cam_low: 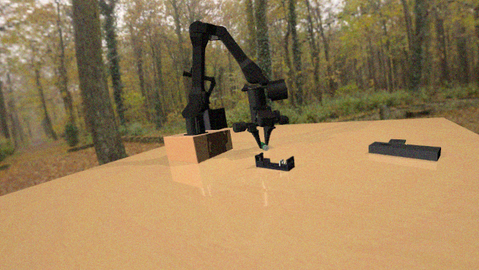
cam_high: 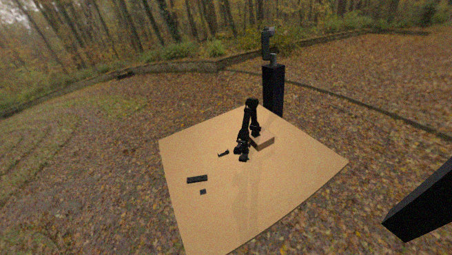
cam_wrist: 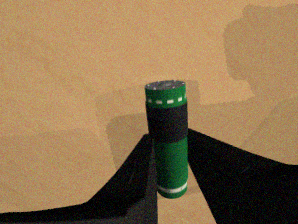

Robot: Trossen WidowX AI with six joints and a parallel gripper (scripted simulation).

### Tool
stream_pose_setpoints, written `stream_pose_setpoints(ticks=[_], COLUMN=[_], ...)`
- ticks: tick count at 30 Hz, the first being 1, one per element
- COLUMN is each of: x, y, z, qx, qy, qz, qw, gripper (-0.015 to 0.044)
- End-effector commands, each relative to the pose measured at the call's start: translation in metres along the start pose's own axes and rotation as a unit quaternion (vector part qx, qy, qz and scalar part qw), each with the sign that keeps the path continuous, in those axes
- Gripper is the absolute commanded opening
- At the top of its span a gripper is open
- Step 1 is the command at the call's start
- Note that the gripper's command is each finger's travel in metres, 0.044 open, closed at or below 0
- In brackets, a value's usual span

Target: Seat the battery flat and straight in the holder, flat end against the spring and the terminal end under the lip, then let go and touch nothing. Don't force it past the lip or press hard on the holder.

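Observation:
The green battery (cam_low: 265, 147) (cam_wrist: 171, 162) with a black band lies on the table top, its silver end towards the top of the wrist view. My gripper (cam_low: 263, 145) (cam_wrist: 166, 137) is shut on it, one finger against each side near the black band. In the top view the battery is hidden by the gripper. The black holder (cam_high: 223, 154) (cam_low: 273, 166) stands empty on the table, a short way from the gripper, its two end walls upright. A light metal part (cam_low: 280, 161) shows near its right end in the exterior view.
A long black block (cam_high: 197, 179) (cam_low: 405, 151) and a small dark square piece (cam_high: 202, 191) (cam_low: 397, 141) lie farther off, beyond the holder. The arm stands on a wooden block (cam_high: 265, 140) (cam_low: 180, 149) behind the gripper. A dark post (cam_high: 273, 89) stands beyond the table edge.

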State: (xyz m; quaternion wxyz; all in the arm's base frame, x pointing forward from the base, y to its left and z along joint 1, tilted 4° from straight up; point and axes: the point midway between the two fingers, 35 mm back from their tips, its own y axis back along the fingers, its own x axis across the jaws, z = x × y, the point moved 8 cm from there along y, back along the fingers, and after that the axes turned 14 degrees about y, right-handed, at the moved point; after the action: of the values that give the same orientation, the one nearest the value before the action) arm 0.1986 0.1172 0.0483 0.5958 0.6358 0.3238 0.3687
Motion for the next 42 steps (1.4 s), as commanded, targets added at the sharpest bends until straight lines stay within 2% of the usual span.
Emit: stream_pose_setpoints(ticks=[1,9,15,29,42], x=[0.000,0.000,0.000,-0.016,-0.073], y=[0.001,0.049,0.051,0.067,0.080], z=[0.000,0.000,0.005,0.100,0.185], qx=[-0.001,-0.002,-0.002,-0.006,-0.007], qy=[-0.003,-0.003,0.005,0.168,0.316], qz=[-0.001,-0.001,-0.001,-0.004,-0.009], qw=[1.000,1.000,1.000,0.986,0.949], gripper=[0.0061,0.0061,0.0061,0.0061,0.0061])
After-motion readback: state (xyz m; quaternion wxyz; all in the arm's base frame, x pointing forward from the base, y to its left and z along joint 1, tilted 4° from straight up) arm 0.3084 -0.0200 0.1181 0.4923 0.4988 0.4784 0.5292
